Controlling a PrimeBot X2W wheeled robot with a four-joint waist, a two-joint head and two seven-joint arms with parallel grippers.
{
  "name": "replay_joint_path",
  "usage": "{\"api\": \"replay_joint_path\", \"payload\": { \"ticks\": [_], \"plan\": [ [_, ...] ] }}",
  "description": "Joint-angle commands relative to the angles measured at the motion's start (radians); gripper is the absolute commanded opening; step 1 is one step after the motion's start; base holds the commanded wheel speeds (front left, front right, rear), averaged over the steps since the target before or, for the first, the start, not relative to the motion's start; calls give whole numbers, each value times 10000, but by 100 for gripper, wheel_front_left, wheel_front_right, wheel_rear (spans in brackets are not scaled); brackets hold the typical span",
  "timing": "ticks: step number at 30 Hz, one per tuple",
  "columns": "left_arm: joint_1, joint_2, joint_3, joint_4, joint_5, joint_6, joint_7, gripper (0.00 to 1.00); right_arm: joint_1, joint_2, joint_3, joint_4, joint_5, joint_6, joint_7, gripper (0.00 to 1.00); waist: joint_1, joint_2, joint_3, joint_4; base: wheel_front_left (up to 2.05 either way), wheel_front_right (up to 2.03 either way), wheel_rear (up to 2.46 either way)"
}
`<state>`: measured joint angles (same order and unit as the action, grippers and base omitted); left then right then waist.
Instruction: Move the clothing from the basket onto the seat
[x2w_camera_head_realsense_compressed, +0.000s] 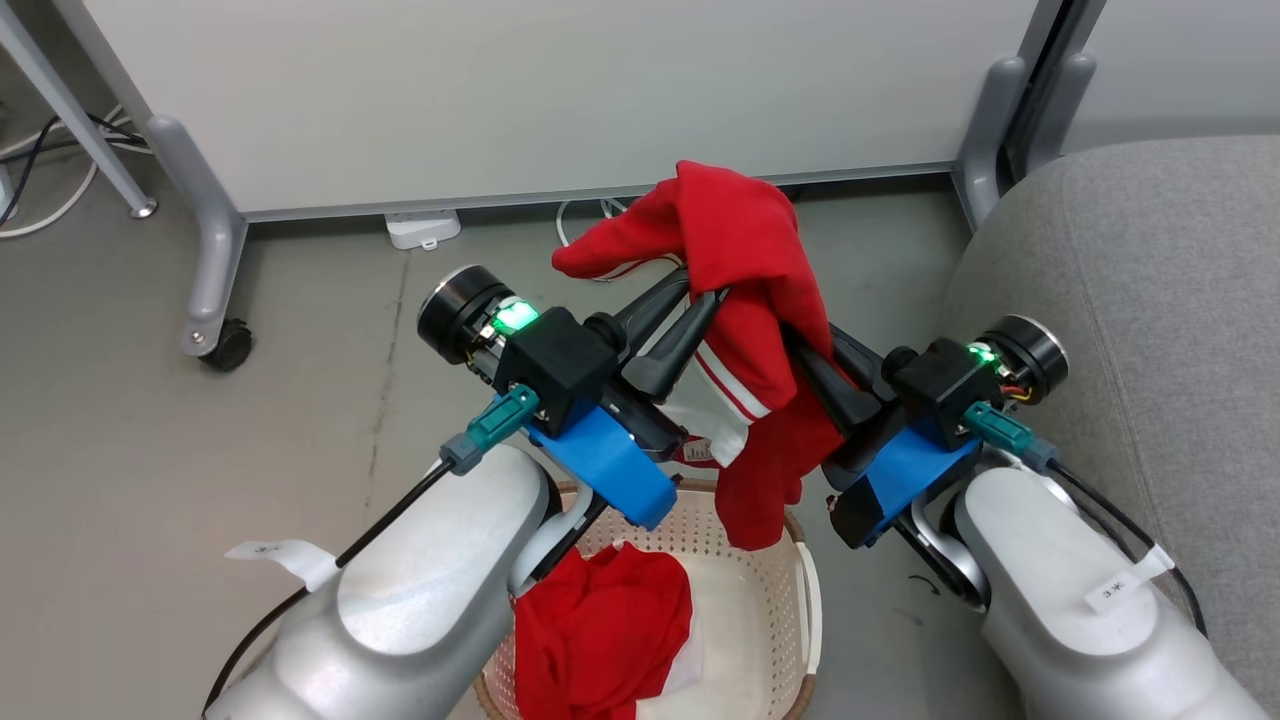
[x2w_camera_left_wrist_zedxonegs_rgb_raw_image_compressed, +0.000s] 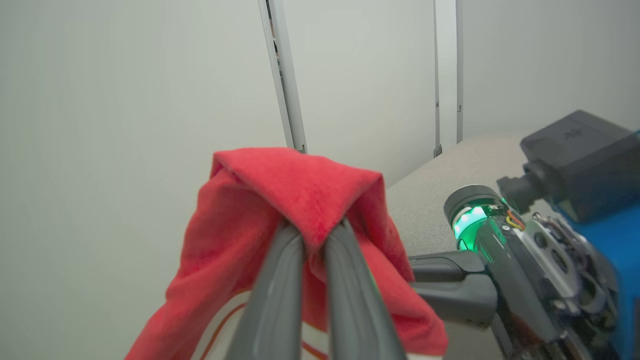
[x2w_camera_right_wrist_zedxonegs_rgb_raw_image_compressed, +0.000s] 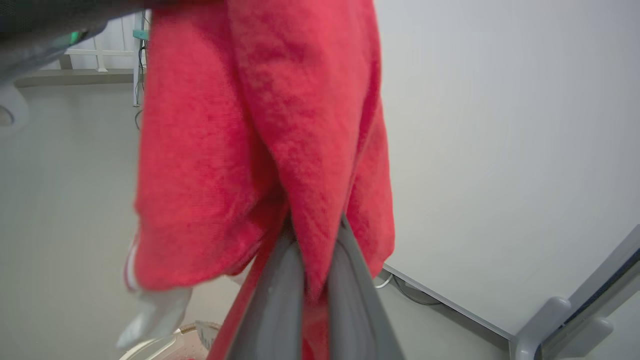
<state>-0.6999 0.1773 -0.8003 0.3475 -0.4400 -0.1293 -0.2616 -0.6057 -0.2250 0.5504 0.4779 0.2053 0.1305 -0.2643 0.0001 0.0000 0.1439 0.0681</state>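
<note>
Head view, five o'clock: the right forearm's white tag (x2w_camera_head_realsense_compressed: 1122, 588) reads "3" plus an unclear mark. Seven o'clock: the left forearm's tag (x2w_camera_head_realsense_compressed: 268, 550) is illegible.

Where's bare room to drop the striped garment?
Seat: all its visible cushion is bare, right of the right gripper. Floor left of the left gripper is bare up to the caster. Crowded: basket, its left half under the plain garment; the striped garment hangs between both grippers.
</note>
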Motion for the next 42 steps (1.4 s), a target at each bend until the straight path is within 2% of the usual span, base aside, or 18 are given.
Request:
{"api": "replay_joint_path", "payload": {
  "ticks": [1,12,20,29,42],
  "plan": [
    [69,-9,54,17,51,-5,-51,100,65,49,-115,-46,57,5,-5,0,-1,0,27,10,0,0,0],
    [365,-36,85,37,204,31,-45,100,235,136,-1349,-202,-23,5,-5,0,-1,0,288,13,0,0,0],
    [467,-2,175,-100,372,64,-40,100,476,179,-2244,-454,-188,5,-5,0,-1,0,568,-227,0,0,0],
    [537,119,284,-255,566,64,-40,100,1004,418,-3411,-1022,-430,5,-5,0,-1,0,996,-1116,0,0,0],
    [609,231,186,-286,869,39,-40,100,1778,752,-4560,-1683,-543,5,-5,0,-1,0,1260,-2531,0,0,0]
  ]
}}
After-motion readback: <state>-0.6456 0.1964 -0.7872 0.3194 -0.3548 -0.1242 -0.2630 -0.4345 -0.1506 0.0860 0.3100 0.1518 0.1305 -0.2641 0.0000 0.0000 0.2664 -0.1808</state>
